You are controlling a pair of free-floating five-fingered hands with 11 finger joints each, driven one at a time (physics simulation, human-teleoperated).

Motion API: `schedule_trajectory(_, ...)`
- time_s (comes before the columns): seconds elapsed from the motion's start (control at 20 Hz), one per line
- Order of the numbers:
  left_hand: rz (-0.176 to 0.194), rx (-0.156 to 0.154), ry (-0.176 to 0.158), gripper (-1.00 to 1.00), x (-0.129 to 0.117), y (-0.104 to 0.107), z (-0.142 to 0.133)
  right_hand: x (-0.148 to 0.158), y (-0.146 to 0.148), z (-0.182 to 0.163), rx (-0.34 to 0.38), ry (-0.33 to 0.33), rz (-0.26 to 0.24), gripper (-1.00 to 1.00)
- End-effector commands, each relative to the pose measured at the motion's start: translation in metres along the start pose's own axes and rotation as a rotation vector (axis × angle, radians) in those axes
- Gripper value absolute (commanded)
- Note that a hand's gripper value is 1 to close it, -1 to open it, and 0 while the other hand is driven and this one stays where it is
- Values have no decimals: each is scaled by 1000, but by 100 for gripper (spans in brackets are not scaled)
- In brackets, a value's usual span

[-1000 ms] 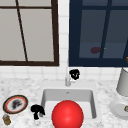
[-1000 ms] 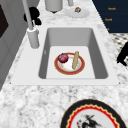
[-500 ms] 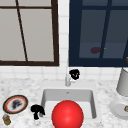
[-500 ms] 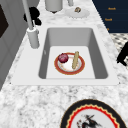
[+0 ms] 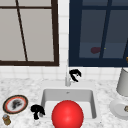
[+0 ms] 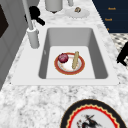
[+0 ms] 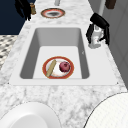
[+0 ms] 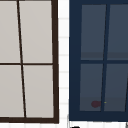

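In the front view we see the right hand (image 5: 75,74) curled beside the faucet (image 5: 67,80), at twelve o'clock of the sink (image 5: 47,96); the left hand (image 5: 37,111), fingers bent and holding nothing, hangs at eight o'clock. From the right side, we see that hand's fingers draped round the faucet base (image 7: 95,40), whether closed on it we cannot tell. We judge it rigid and slick, best gripped low.

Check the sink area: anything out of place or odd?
One oddity: a plate carrying a red fruit and a tan stick sits in the sink basin. Nothing spilled or tipped. Right hand hangs at the faucet; left hand by the sink's front-left corner.
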Motion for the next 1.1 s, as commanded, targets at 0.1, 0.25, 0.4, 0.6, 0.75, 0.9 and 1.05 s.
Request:
schedule_trajectory(0.1, 0, 0, 0, 0, 0, 0, 0, -22, -33, 13, 15, -33, -21, -100)
schedule_trajectory(0.25, 0, 0, 0, 0, 0, 0, 0, -32, -48, 20, 29, -44, -29, -100)
schedule_trajectory(0.4, 0, 0, 0, 0, 0, 0, 0, -46, -57, 23, 27, -59, -24, -100)
schedule_trajectory(0.6, 0, 0, 0, 0, 0, 0, 0, -76, -58, 28, -13, -102, -79, -100)
schedule_trajectory(0.75, 0, 0, 0, 0, 0, 0, 0, -91, -59, 30, -28, -128, -108, -100)
schedule_trajectory(0.9, 0, 0, 0, 0, 0, 0, 0, -103, -56, 27, -49, -142, -135, -100)
schedule_trajectory(1.05, 0, 0, 0, 0, 0, 0, 0, -117, -47, 23, -81, -147, -141, -100)
